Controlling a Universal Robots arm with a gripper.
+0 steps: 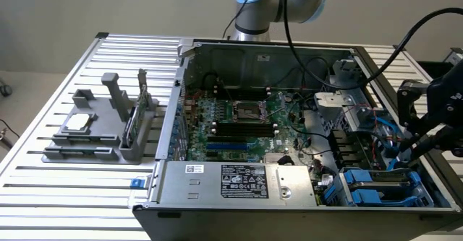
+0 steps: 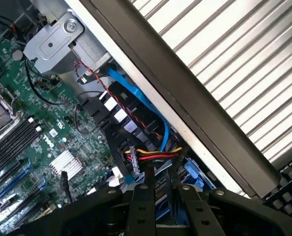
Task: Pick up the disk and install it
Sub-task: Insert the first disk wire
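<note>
Directly below the claw [image 2: 164,194], whose grip I cannot tell, lie cables beside the blue-framed disk [image 1: 378,182].

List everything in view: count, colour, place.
ribbed metal table: one, silver, under everything
open metal computer case: one, grey, mid-table
green motherboard: one, case floor
boxy metal power supply: one, silver, case front
silver-grey disk in blue plastic carrier: one, case's near corner, the exterior view's right
grey plastic holder: one, table, the exterior view's left
small square silver chip: one, on holder
thin green circuit card: one, upright in holder
robot arm: one, silver-blue, behind case
gripper: one, black, above cables beside disk
</note>
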